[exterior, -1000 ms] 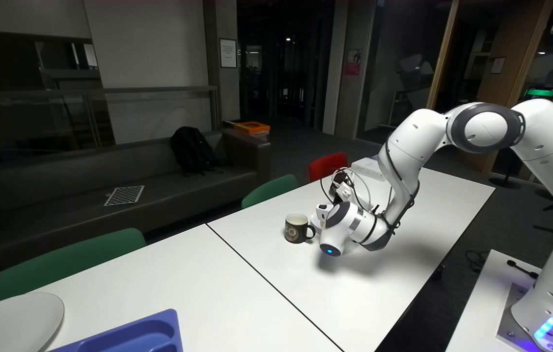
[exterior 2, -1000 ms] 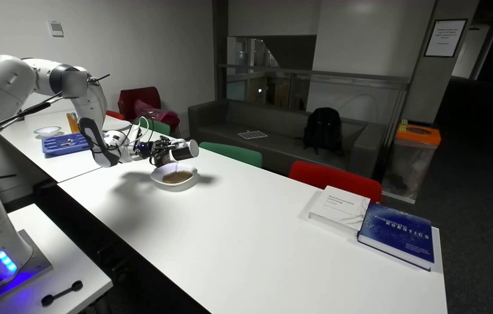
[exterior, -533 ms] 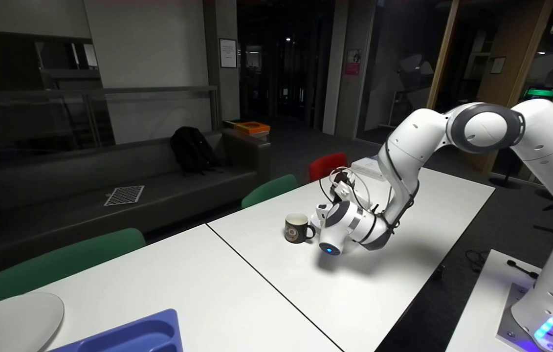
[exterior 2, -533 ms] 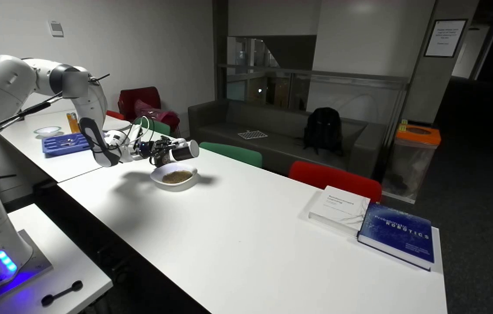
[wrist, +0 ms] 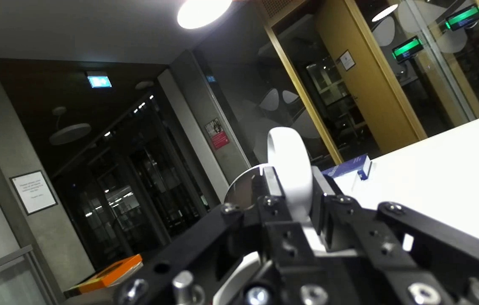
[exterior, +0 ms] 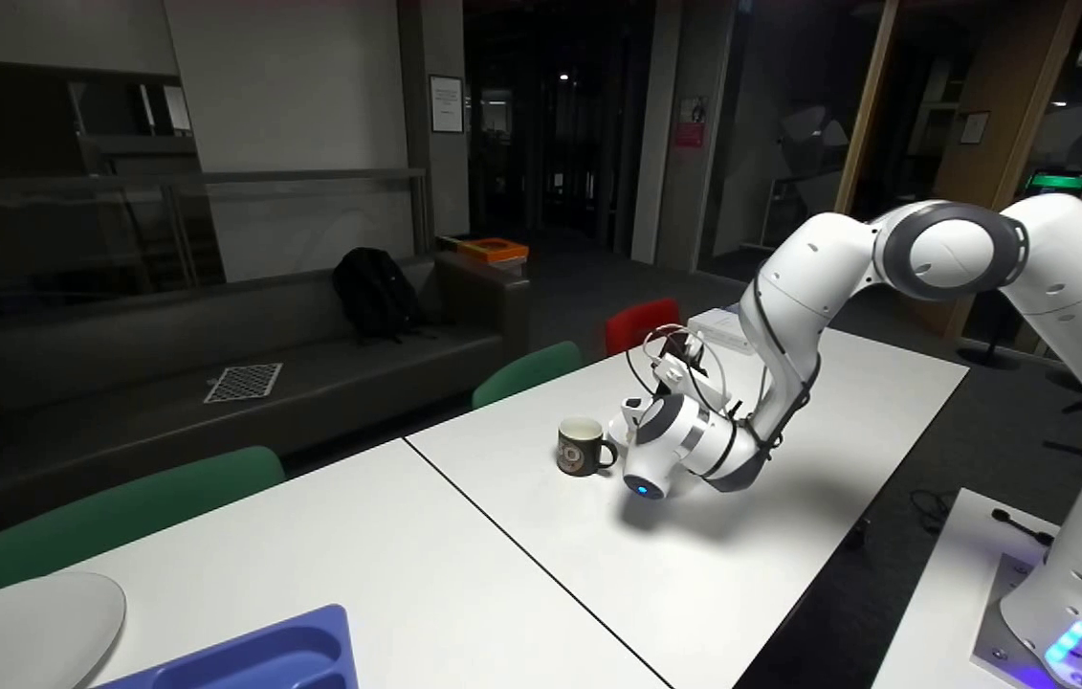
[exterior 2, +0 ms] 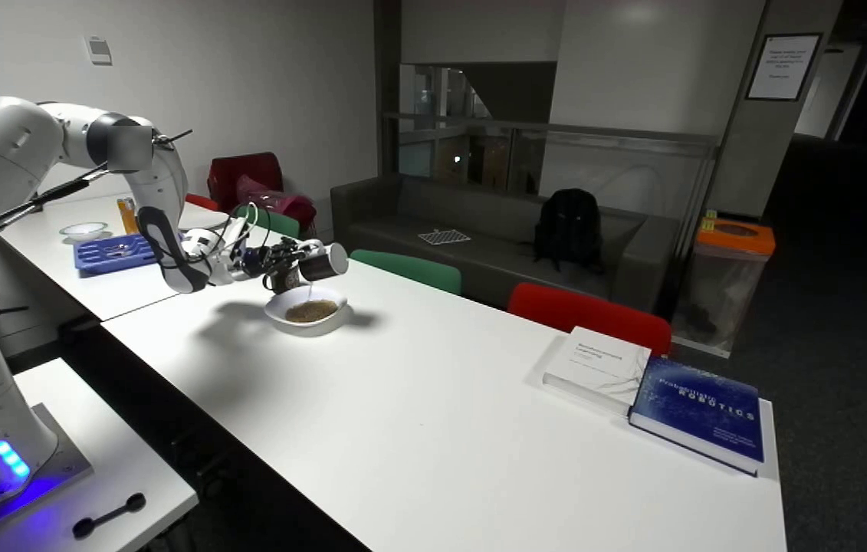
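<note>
My gripper (exterior 2: 284, 259) is shut on the white handle (wrist: 292, 173) of a dark and white mug (exterior 2: 322, 263). The fingers (wrist: 294, 186) press on both sides of the handle. The mug lies tilted on its side above a white bowl (exterior 2: 277, 308) with brown contents (exterior 2: 311, 310). A thin pale streak (exterior 2: 309, 291) shows between mug and bowl. In an exterior view the held mug is mostly hidden behind the gripper (exterior: 682, 366), and the bowl (exterior: 619, 435) is partly hidden by the wrist. A second dark mug (exterior: 579, 450) stands upright on the table beside the bowl.
A white book (exterior 2: 598, 368) and a blue book (exterior 2: 697, 414) lie at one table end. A blue tray (exterior: 258, 660), a white plate (exterior: 29, 627) and a small bowl (exterior 2: 84, 230) are toward the other. Green (exterior: 526, 375) and red chairs (exterior 2: 586, 313) line the far side.
The held mug has turned and shifted slightly with the gripper, staying above the bowl. The bowl and the standing mug have not moved.
</note>
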Tool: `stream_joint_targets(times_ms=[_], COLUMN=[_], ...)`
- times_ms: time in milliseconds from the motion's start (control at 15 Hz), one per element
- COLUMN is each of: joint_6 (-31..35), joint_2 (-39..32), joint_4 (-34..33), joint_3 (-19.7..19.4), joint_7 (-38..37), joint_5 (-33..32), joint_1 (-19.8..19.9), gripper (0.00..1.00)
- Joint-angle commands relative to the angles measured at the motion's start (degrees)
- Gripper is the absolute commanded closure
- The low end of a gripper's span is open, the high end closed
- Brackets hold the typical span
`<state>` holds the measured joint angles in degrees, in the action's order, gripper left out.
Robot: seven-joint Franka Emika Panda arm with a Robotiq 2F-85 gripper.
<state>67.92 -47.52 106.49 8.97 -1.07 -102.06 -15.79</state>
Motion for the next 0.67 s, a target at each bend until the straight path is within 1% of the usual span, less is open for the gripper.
stream_joint_targets(times_ms=[0, 600], joint_6=[-4.9, -6.1], joint_2=[0.2, -0.3], joint_4=[-1.4, -2.7], joint_3=[-0.3, -0.4], joint_7=[3.0, 9.0], joint_5=[1.3, 1.2], joint_1=[-1.4, -2.2], gripper=[0.95, 0.95])
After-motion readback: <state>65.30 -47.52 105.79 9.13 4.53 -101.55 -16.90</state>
